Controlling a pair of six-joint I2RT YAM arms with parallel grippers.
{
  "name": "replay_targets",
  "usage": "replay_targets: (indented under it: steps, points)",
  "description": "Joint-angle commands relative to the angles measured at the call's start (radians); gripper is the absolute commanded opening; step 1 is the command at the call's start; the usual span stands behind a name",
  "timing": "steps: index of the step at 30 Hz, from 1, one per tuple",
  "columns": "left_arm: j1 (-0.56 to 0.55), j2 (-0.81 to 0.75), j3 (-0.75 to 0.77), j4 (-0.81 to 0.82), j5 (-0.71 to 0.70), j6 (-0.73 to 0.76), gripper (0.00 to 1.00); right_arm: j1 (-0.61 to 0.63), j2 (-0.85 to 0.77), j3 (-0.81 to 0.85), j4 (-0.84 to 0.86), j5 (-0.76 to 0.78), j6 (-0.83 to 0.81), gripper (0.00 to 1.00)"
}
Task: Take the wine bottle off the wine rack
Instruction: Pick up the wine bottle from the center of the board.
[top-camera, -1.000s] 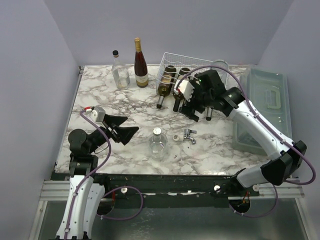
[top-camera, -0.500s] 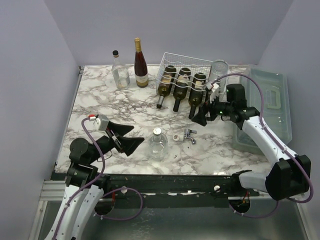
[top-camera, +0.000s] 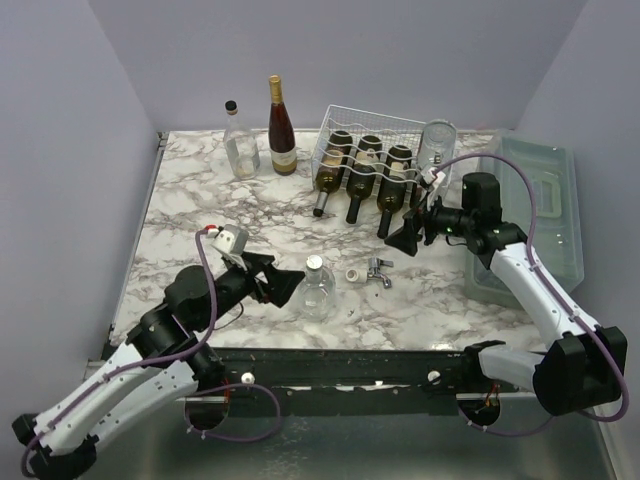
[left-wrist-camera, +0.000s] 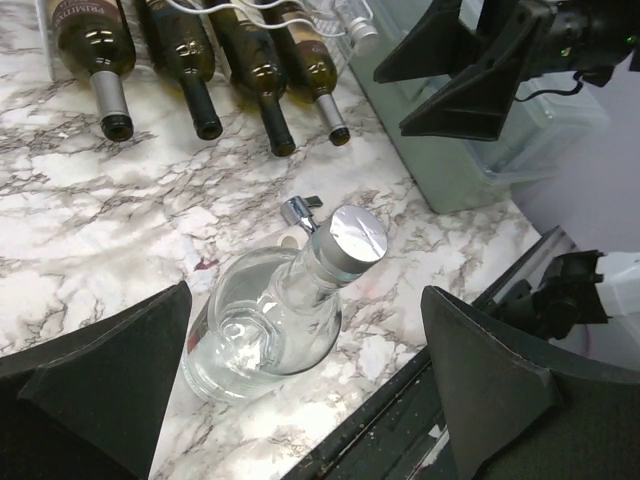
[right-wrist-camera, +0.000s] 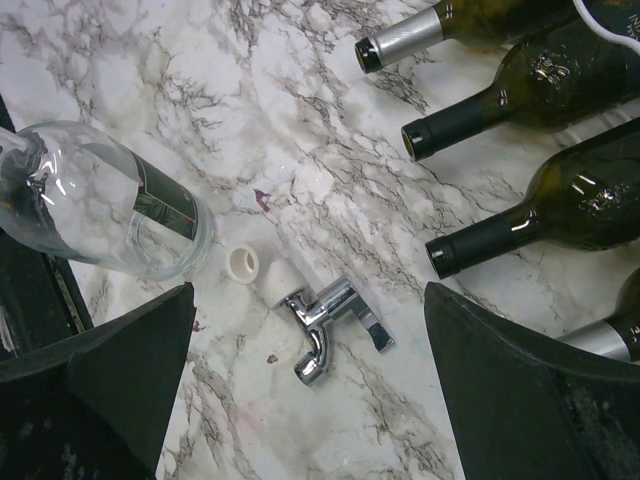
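Bottles (top-camera: 364, 170) lying in rack (top-camera: 372, 116), necks toward arms

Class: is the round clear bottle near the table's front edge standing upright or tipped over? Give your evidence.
Upright. The clear bottle rests on its round base on the table, with its silver cap uppermost.

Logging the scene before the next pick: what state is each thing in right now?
left gripper: open, empty
right gripper: open, empty
wine rack: loaded
dark bottles: lying in the rack, necks sticking out
round clear bottle: upright, silver cap on
red wine bottle: upright
tall clear bottle: upright, black cap on
chrome tap: lying on the table
plastic bin: lid on
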Motion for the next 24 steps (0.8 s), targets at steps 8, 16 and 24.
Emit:
replay_targets:
  steps: [8,16,24]
  points:
    - [-0.548,0.201,0.127,-0.083,-0.76,0.155,0.99,-0.008,-0.029,-0.017,0.021,-0.002,-0.03,1.0]
    - [-0.56,0.001,-0.297,0.515,-0.474,0.661,0.99,-0.01,-0.043,-0.022,0.019,0.001,-0.04,1.0]
    - [-0.467,-0.011,-0.379,0.598,-0.329,0.614,0.99,-0.009,-0.042,-0.023,0.019,-0.013,-0.044,1.0]
